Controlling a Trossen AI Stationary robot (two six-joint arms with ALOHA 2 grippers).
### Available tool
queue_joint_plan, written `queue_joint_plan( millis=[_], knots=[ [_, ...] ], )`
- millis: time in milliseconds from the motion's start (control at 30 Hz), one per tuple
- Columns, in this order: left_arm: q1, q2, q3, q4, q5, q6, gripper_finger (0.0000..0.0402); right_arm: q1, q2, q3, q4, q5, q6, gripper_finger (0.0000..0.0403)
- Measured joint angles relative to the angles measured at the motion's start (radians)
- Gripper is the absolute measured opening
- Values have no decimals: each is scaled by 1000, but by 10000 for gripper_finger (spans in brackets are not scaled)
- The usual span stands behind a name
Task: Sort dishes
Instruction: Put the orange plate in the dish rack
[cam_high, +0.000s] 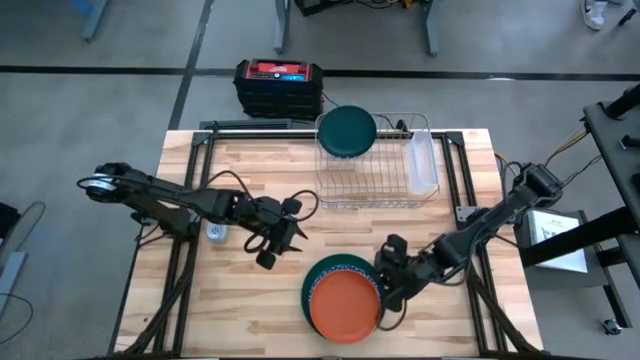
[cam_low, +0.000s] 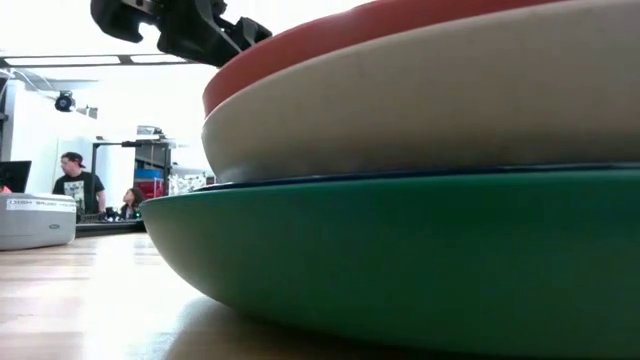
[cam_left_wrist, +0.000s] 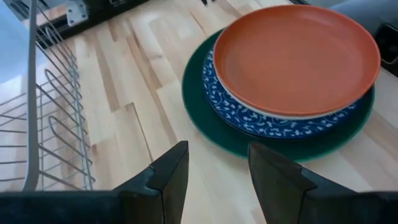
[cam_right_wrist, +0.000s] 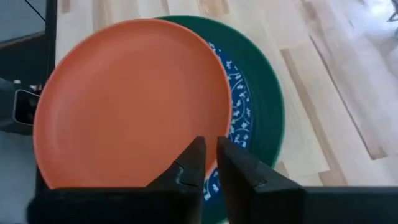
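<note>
Nearest the camera, low and right of centre in the high view, sat the stack: orange plate on a blue-patterned plate on a dark green plate; they looked rigid, glazed, slippery and chippable, best pinched at a rim. Right gripper, fingers nearly pressed together, stood at the orange rim; left gripper hung spread nearby. No readable writing showed.

Orange plate over blue floral-patterned plate, dark green plate beneath; silver rack.
</note>
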Motion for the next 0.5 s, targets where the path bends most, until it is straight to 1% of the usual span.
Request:
queue_joint_plan(
  millis=[200, 300, 400, 500],
  knots=[
    [0, 1, -70, 117, 2, -18, 155, 0, 81, 57, -8, 1, -8, 119],
    [0, 1, -113, 191, 2, -17, 155, 0, 121, 83, -38, 0, -4, 152],
    [1, 1, -131, 212, -1, -3, 155, -7, 164, 108, -80, 3, 24, 175],
    [1, 0, -131, 222, -12, -2, 155, -29, 202, 120, -98, 4, 49, 188]
  ],
)
